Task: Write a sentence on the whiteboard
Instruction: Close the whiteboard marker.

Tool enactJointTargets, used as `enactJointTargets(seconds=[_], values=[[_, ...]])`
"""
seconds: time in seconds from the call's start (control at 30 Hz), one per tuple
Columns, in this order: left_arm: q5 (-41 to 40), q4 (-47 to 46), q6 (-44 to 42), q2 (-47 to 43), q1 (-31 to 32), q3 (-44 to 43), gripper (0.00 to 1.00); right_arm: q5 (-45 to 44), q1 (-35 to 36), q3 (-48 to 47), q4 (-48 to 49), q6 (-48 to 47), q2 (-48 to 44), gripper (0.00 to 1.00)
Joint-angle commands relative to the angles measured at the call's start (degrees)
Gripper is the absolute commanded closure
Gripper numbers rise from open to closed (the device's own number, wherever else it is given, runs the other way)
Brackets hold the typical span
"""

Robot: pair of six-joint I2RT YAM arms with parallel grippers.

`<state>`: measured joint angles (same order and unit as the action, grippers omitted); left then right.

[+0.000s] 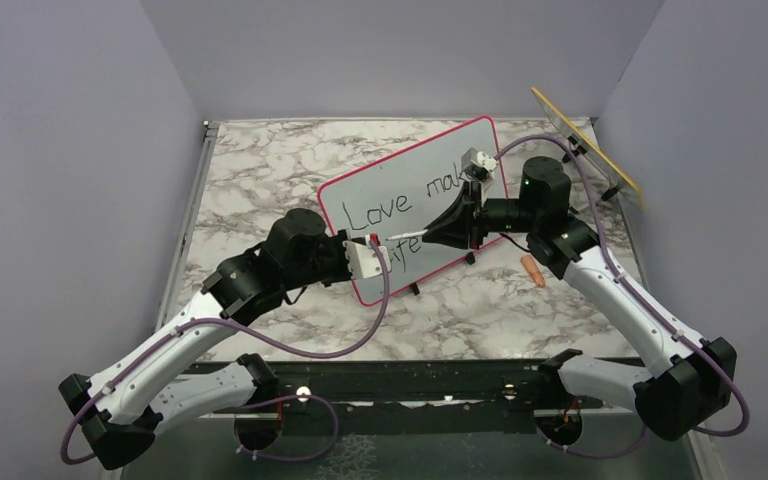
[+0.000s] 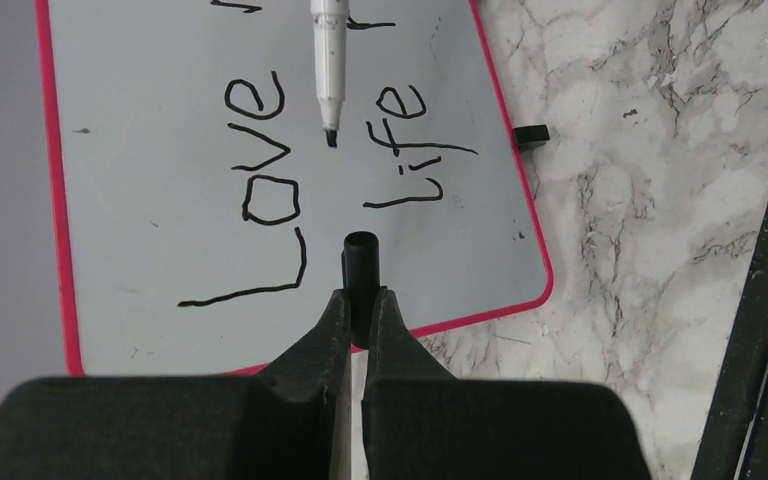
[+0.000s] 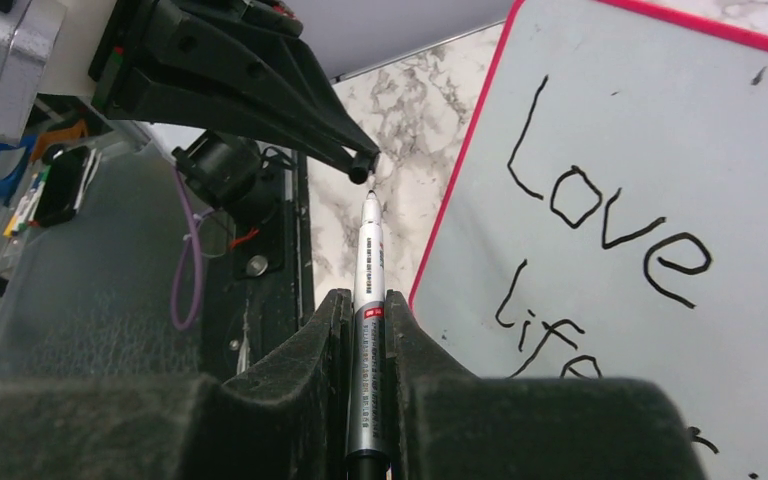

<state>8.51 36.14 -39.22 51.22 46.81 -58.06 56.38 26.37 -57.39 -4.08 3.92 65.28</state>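
The right gripper was clamped tight on an uncapped marker and the left gripper on a black cap, both above the whiteboard and its sentence.

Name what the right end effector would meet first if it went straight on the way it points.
Probably the black cap in the left end effector; the held marker aims there, depth unclear.

the left arm reaches forward and inward from its base, elbow bent, wrist turned toward the centre. the left gripper is pinched tight on a black cap. the right arm bends inward too, the right gripper clamped on a marker, fingertips facing the left one's.
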Motion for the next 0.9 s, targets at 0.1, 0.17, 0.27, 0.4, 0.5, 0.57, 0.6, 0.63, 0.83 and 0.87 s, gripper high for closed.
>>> enactJointTargets(seconds=[0.1,0.17,0.27,0.4,0.5,0.57,0.6,0.63,0.83,0.87], values=[[-4.2,0.2,-2.3,3.0,2.5,-2.8,1.0,4.5,1.9,-2.4,-1.4,-1.7,2.4,0.99],[-4.3,0.3,-2.4,3.3,2.8,-3.1,1.0,4.4,2.2,-2.5,-1.8,-2.0,2.7,0.99],[-3.9,0.2,-2.4,3.4,3.2,-3.6,1.0,3.7,2.4,-2.3,-1.7,-2.2,3.0,0.99],[-3.8,0.3,-2.5,3.4,3.5,-3.7,1.0,3.5,2.6,-2.5,-2.1,-2.4,3.4,0.99],[-3.2,0.2,-2.4,3.5,3.5,-3.8,1.0,3.4,2.9,-2.3,-2.0,-2.4,3.5,0.99],[-2.8,0.2,-2.4,3.6,3.6,-4.0,1.0,3.3,2.9,-2.1,-1.9,-2.4,3.5,0.99],[-2.7,0.2,-2.5,3.6,3.6,-4.0,1.0,3.1,2.9,-2.1,-1.7,-2.2,3.4,0.99],[-2.5,0.2,-2.6,3.5,3.6,-4.1,1.0,2.9,2.9,-2.1,-1.6,-2.1,3.3,0.99],[-1.6,0.2,-2.8,3.8,3.8,-4.2,1.0,2.8,3.0,-2.0,-1.5,-2.1,3.2,0.99],[-1.4,0.2,-2.9,3.9,3.9,-4.2,1.0,2.6,3.0,-1.9,-1.3,-2.1,3.1,0.99]])
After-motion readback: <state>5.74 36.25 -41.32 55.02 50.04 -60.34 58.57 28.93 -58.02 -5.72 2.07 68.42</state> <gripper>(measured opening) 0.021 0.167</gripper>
